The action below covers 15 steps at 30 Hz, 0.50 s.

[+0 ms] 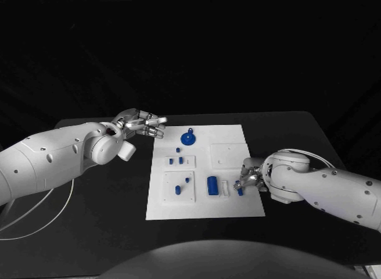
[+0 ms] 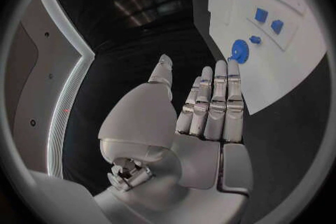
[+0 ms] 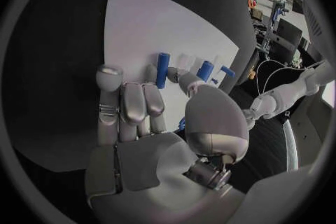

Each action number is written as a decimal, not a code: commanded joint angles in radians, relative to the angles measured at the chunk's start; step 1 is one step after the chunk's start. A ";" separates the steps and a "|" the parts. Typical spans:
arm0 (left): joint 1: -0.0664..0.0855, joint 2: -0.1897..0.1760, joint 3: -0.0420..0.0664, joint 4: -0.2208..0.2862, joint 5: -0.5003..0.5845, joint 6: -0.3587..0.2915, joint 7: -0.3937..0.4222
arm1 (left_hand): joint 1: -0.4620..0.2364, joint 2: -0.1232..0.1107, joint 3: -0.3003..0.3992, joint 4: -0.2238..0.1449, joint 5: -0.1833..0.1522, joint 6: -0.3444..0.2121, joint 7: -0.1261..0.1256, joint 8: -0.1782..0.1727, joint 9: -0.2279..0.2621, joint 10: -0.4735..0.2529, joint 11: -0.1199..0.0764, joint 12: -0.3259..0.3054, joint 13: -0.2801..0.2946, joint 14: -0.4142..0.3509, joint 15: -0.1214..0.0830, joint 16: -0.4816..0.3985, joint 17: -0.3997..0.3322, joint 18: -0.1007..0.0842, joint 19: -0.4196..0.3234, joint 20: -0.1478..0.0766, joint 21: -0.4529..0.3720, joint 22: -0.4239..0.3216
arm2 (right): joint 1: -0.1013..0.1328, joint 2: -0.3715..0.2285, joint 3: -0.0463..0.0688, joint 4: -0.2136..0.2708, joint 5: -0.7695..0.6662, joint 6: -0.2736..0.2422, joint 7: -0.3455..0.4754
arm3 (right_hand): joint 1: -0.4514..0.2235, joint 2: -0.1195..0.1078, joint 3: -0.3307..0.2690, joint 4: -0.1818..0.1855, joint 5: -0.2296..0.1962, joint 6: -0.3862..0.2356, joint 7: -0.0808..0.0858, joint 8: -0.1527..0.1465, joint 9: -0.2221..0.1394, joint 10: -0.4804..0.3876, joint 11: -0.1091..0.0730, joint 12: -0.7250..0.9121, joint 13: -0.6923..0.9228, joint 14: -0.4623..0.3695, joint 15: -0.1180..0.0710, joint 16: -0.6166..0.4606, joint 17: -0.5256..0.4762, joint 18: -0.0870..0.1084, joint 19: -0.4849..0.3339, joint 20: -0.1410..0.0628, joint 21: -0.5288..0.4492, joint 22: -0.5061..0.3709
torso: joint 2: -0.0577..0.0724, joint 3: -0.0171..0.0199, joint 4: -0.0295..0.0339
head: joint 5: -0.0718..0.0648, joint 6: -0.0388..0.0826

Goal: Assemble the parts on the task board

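Right hand (image 1: 251,179) at the task board's (image 1: 241,135) four o'clock edge seems to pinch a small blue part (image 1: 239,185), left hand (image 1: 140,125) hovers released at ten o'clock; several parts sit on white plates, assembly barely begun.

Black table (image 1: 115,192) under white plate; thin white cable (image 1: 36,212) trailing across its left side

Robotics lab: black table (image 1: 99,192), cluttered equipment benches (image 3: 276,14) behind.
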 commanded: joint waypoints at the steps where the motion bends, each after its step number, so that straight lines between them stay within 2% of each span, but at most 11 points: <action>1: 0.001 0.001 0.001 0.003 -0.005 0.012 0.000 | -0.004 0.005 -0.004 -0.002 0.003 -0.009 0.000 -0.004 -0.001 -0.008 -0.002 0.003 0.002 -0.001 -0.002 -0.001 0.001 -0.008 0.000 0.002 0.004 -0.002 | -0.009 -0.004 -0.012 -0.004 0.104 0.007 -0.073 | 0.018 0.020 0.187 -0.190 0.001 0.010 -0.002 0.007 -0.031 0.008 -0.004 0.001 0.039 0.010 0.002 0.006 0.021 0.004 0.035 0.003 -0.004 0.001 | -0.001 -0.0006 0.0003 | 0.001 0.000; 6: 0.001 0.001 0.001 0.004 -0.006 0.013 -0.001 | -0.003 0.003 -0.003 -0.001 0.003 -0.011 0.000 -0.004 -0.001 -0.010 -0.002 0.003 0.001 -0.002 -0.002 -0.001 0.002 -0.008 0.000 0.003 0.005 -0.002 | 0.003 -0.006 -0.007 0.005 0.142 -0.015 -0.072 | 0.022 0.017 0.187 -0.191 0.006 0.013 -0.002 0.008 -0.031 0.008 -0.005 0.001 0.039 0.010 0.001 0.004 0.020 0.004 0.037 0.002 -0.007 0.008 | 0.000 -0.0007 0.0006 | 0.003 0.000; 15: 0.001 0.000 0.000 0.004 -0.009 0.015 -0.001 | -0.003 0.003 -0.003 -0.001 0.003 -0.011 0.000 -0.004 -0.001 -0.010 -0.002 0.003 0.001 -0.002 -0.002 -0.001 0.002 -0.008 0.000 0.003 0.005 -0.002 | 0.016 -0.001 0.018 0.027 0.207 -0.041 -0.072 | 0.024 0.015 0.185 -0.190 0.018 0.017 -0.003 0.007 -0.031 0.010 -0.005 0.001 0.039 0.010 0.000 0.004 0.021 0.004 0.039 0.001 -0.014 0.016 | 0.001 0.0001 0.0008 | 0.004 0.000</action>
